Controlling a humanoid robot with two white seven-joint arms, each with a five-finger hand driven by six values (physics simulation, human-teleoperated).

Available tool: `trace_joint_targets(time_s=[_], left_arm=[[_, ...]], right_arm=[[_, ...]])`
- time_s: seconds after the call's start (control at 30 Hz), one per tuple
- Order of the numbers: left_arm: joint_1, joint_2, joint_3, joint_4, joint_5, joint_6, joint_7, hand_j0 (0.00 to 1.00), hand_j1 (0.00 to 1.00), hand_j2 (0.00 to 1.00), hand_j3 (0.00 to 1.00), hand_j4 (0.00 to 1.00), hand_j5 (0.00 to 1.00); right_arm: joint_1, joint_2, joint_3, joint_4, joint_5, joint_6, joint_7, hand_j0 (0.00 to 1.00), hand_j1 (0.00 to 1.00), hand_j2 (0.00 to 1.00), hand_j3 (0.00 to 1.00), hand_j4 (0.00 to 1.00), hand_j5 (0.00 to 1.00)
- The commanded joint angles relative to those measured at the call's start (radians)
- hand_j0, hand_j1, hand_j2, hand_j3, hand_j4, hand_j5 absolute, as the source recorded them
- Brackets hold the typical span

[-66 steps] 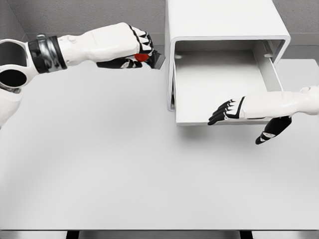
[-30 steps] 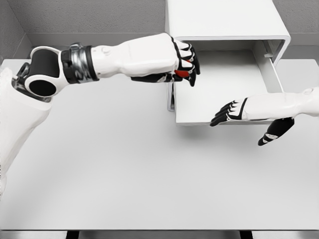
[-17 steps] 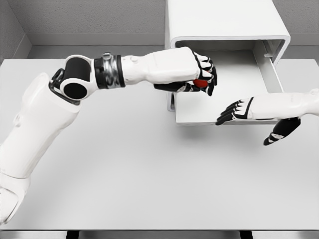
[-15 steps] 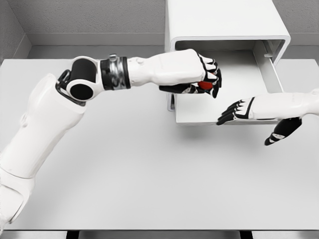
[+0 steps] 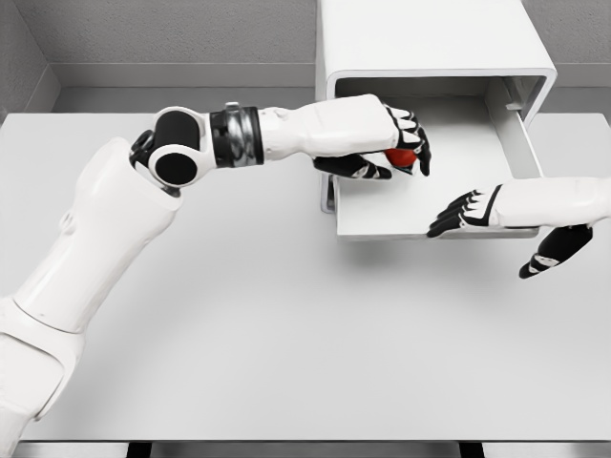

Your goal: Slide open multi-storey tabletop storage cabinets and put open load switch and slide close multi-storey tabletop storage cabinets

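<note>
The white storage cabinet (image 5: 430, 38) stands at the back right of the table, its bottom drawer (image 5: 430, 205) pulled out toward me. My left hand (image 5: 401, 151) hovers over the left half of the drawer, fingers curled around the load switch (image 5: 405, 158), of which only a red part shows. My right hand (image 5: 477, 212) is at the drawer's front right corner, fingers spread and relaxed, thumb hanging below, holding nothing.
The white table (image 5: 239, 315) stretches wide in front and to the left of the cabinet. A grey wall (image 5: 172, 33) runs along the back. My left arm (image 5: 191, 157) spans the table's back left.
My left hand carried the load switch rightward from the table's back left to above the open drawer. My right hand drifted slightly right along the drawer front.
</note>
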Motion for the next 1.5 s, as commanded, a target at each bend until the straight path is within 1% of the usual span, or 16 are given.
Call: trace_joint_targets(time_s=[0.0,0.23,0.4,0.43,0.47,0.5,0.57,0.63,0.67,0.7,0.8,0.9,1.03,1.13,1.2,1.47], left_arm=[[0.0,-0.004,0.002,-0.003,0.014,0.003,0.001,0.89,0.89,0.89,0.89,0.89,0.89],[-0.017,-0.004,0.004,-0.018,0.031,0.003,0.014,0.9,0.9,0.9,0.9,0.9,0.9],[-0.025,0.019,0.0,-0.046,0.104,0.003,0.012,0.9,0.9,0.9,0.9,0.9,0.9],[-0.026,0.068,-0.003,-0.076,0.166,0.003,0.012,0.91,0.91,0.91,0.91,0.91,0.91],[-0.028,0.141,-0.055,-0.155,0.282,0.003,0.012,0.96,0.96,0.96,0.96,0.96,0.96],[-0.028,0.239,-0.075,-0.234,0.388,0.003,0.012,0.99,0.99,0.99,0.99,0.99,0.99],[-0.02,0.437,-0.082,-0.369,0.528,0.003,0.011,1.0,1.0,1.0,1.0,1.0,1.0],[-0.014,0.663,-0.098,-0.389,0.608,0.003,0.011,1.0,1.0,1.0,1.0,1.0,1.0],[-0.006,0.745,-0.099,-0.383,0.608,0.003,0.011,1.0,1.0,1.0,1.0,1.0,1.0],[0.035,0.813,-0.093,-0.365,0.6,0.003,0.006,1.0,1.0,1.0,1.0,1.0,1.0],[0.037,0.801,-0.099,-0.337,0.583,0.003,0.008,1.0,1.0,1.0,1.0,1.0,1.0],[0.049,0.81,-0.085,-0.222,0.47,0.003,0.009,1.0,1.0,1.0,1.0,1.0,1.0],[0.055,0.818,-0.087,-0.116,0.453,0.003,0.006,1.0,1.0,1.0,1.0,1.0,1.0],[0.057,0.818,-0.089,-0.115,0.45,0.003,0.006,1.0,1.0,1.0,1.0,1.0,1.0],[0.055,0.819,-0.084,-0.104,0.407,0.003,0.006,1.0,1.0,1.0,1.0,1.0,1.0],[0.057,0.825,-0.082,-0.104,0.408,0.003,0.006,1.0,1.0,1.0,1.0,1.0,1.0]], right_arm=[[0.0,-0.002,-0.002,0.0,-0.008,0.003,0.0,1.0,1.0,1.0,1.0,1.0,1.0],[0.0,-0.002,-0.002,0.0,-0.008,0.003,0.0,1.0,1.0,1.0,1.0,1.0,1.0],[0.0,-0.002,-0.002,0.0,-0.008,0.003,0.0,1.0,1.0,1.0,1.0,1.0,1.0],[0.0,-0.002,-0.002,0.0,-0.008,0.003,0.0,1.0,1.0,1.0,1.0,1.0,1.0],[0.0,-0.005,-0.002,0.0,-0.008,0.003,0.0,1.0,1.0,1.0,1.0,1.0,1.0],[0.0,-0.008,-0.002,0.0,-0.008,0.003,0.0,1.0,1.0,1.0,1.0,1.0,1.0],[0.0,-0.013,-0.002,0.0,-0.008,0.003,0.0,1.0,1.0,1.0,1.0,1.0,1.0],[0.0,-0.016,-0.003,0.0,-0.008,0.003,0.0,1.0,1.0,1.0,1.0,1.0,1.0],[-0.002,-0.016,-0.006,0.0,-0.009,0.003,0.0,1.0,1.0,1.0,1.0,1.0,1.0],[-0.003,-0.016,-0.008,0.0,-0.025,0.003,0.0,1.0,1.0,1.0,1.0,1.0,1.0],[-0.005,-0.016,-0.016,0.0,-0.025,0.003,0.0,1.0,1.0,1.0,1.0,1.0,1.0],[-0.005,-0.002,-0.029,0.0,-0.025,0.003,-0.016,1.0,1.0,1.0,1.0,1.0,1.0],[-0.003,0.001,-0.055,0.001,-0.023,0.003,-0.018,1.0,1.0,1.0,1.0,1.0,1.0],[0.008,0.004,-0.06,0.001,-0.02,0.003,-0.016,1.0,1.0,1.0,1.0,1.0,1.0],[0.009,0.018,-0.06,0.001,-0.02,0.003,-0.016,1.0,1.0,1.0,1.0,1.0,1.0],[0.014,0.063,-0.071,0.017,0.034,0.003,-0.016,1.0,1.0,1.0,1.0,1.0,1.0]])
